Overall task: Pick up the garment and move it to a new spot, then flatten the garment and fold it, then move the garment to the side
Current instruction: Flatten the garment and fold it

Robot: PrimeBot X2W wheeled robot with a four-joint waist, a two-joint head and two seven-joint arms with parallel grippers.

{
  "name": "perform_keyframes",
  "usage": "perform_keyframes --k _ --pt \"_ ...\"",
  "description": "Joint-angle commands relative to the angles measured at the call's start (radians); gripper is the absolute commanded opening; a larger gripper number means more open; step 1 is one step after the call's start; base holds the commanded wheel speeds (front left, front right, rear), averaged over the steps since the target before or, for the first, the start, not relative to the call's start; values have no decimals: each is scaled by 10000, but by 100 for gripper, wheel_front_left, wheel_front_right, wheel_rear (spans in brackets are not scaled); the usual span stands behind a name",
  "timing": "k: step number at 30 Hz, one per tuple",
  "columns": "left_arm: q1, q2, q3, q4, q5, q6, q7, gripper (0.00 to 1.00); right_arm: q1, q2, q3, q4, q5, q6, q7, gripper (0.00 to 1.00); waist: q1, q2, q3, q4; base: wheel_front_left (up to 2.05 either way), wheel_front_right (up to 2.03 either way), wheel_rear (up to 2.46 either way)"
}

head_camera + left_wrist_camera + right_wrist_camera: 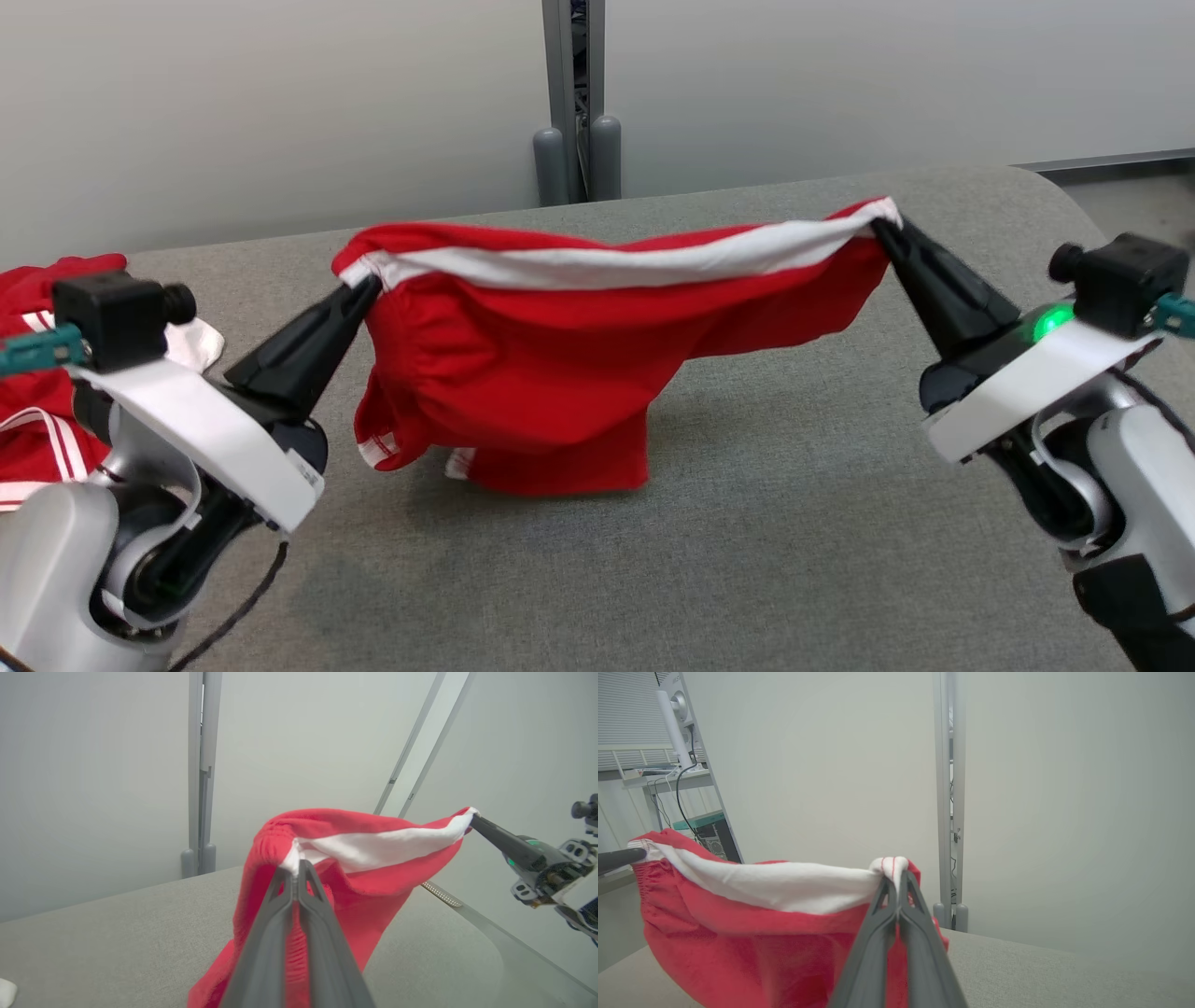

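At frame centre, garment: red, with a white band along its top edge; lifted and stretched between both hands, sagging slightly in the middle, body hanging in loose folds; lowest hem at or just above the desk, contact not discernible.
Left hand: lower left of the head view; dark fingers pressed together on the left end of the band, pointing up and toward centre.
Right hand: right side of the head view; fingers pinched together on the right end of the band, set higher in the frame than the left hand; green light lit at its base.
Desk: grey, fabric-textured, rounded corner at upper right of the head view.
Second garment: red with white stripes, crumpled on the desk at the left edge of the head view, partly hidden behind the left arm, well apart from the held one.
Background: plain pale wall; grey post at upper centre, behind the desk's far edge.
Wrist views: band drawn taut from each fingertip pair to the opposite hand.
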Motion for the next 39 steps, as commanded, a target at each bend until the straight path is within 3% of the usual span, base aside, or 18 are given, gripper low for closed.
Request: perform_keyframes --k 1,9,16,21,27,33,39 --pt "-423 85 114 -242 -186 85 233 0 -205 -98 -276 -301 117 1 257 0 0 -1 -22 -31 0 0 0" --pt "-2482 125 468 -63 -977 336 1326 0 -1295 45 -1367 -981 229 1 1544 0 0 -1 433 -188 0 0 0" --pt "-5277 -17 54 1828 -130 198 1602 0 -3770 587 -1479 794 -314 -1 2170 0 0 -1 1721 -357 0 0 0" --pt "-7852 -518 -506 3708 1163 17 747 0 -6483 1362 -2090 2936 -1155 -1 1402 0 0 -1 2866 -531 0 0 0" --pt "-10405 -1097 -854 5612 2513 -161 -1710 0 -8615 2133 -3019 4628 -2012 -1 -379 0 0 -1 3790 -926 0 0 0" --pt "-10438 -1119 -1834 6706 2548 -263 -2770 0 -8040 2441 -2170 4773 -1821 -1 -1106 0 0 -1 4185 -1289 0 0 0" --pt "-8645 -336 -3767 6371 1130 -253 -3566 0 -5505 2002 -140 4024 -819 -1 -1296 0 0 -1 4325 -1354 0 0 0"
